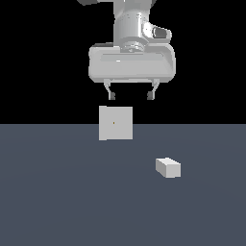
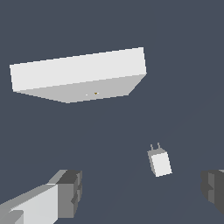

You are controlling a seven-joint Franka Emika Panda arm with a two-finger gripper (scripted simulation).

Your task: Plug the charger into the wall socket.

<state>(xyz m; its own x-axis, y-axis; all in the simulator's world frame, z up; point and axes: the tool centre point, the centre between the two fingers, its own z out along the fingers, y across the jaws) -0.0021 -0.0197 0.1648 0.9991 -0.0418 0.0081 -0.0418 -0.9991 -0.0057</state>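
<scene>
The charger [image 1: 168, 167] is a small white block lying on the dark grey floor, toward the exterior view's right. In the wrist view the charger [image 2: 160, 162] shows two thin prongs at one end. The wall socket [image 1: 116, 123] is a pale square panel standing upright, with a tiny dark dot at its centre; in the wrist view the wall socket [image 2: 78, 74] is seen from above. My gripper [image 1: 131, 96] hangs high above the floor, open and holding nothing. Its fingers [image 2: 68, 192] frame the floor, with the charger between them far below.
The dark grey floor [image 1: 62, 192] spreads flat around both objects. Behind it the background is black.
</scene>
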